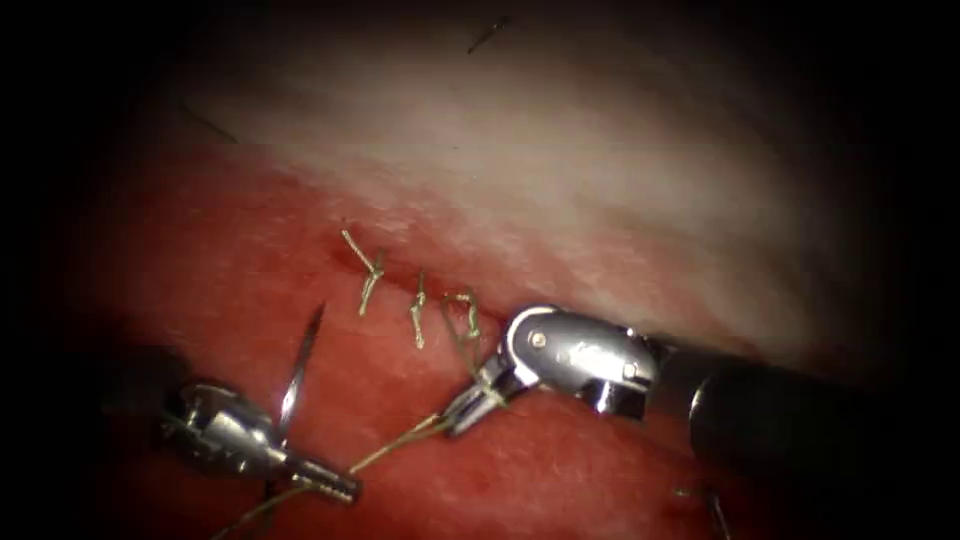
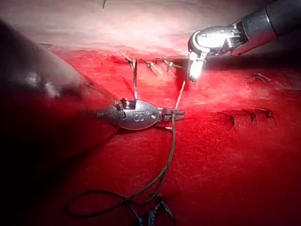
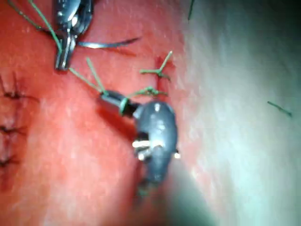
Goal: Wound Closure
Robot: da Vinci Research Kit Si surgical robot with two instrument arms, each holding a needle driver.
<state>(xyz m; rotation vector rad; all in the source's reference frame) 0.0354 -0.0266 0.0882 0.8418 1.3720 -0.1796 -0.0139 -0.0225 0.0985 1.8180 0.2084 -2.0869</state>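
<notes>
**A:** What sits closest to the endoscope?

**B:** The left arm's tool, low in the endoscope view. Its jaws are together, clamped on the thread. The needle stands up just behind that tool's wrist, point upward, lying free of the tissue; I can't tell whether anything grips it there.

**A:** And the thread from those jaws?

**B:** It runs up and to the right to the right arm's tool, whose jaws are closed on it. A turn of thread is wrapped round those jaws, clearest in the right wrist view. From there a strand climbs to the nearest stitch.

**A:** Where is the cut?

**B:** A slanted line along the pale upper band of the tissue, with three stitches on it: that one, a middle one, and the leftmost, the last two with short cut ends sticking out. Both tools are below the cut.

**A:** Anything further out?

**B:** In the left wrist view the slack thread trails away from the left tool in a long loop over the red, wet tissue, and an older row of dark stitches lies off beyond the right tool.
</notes>
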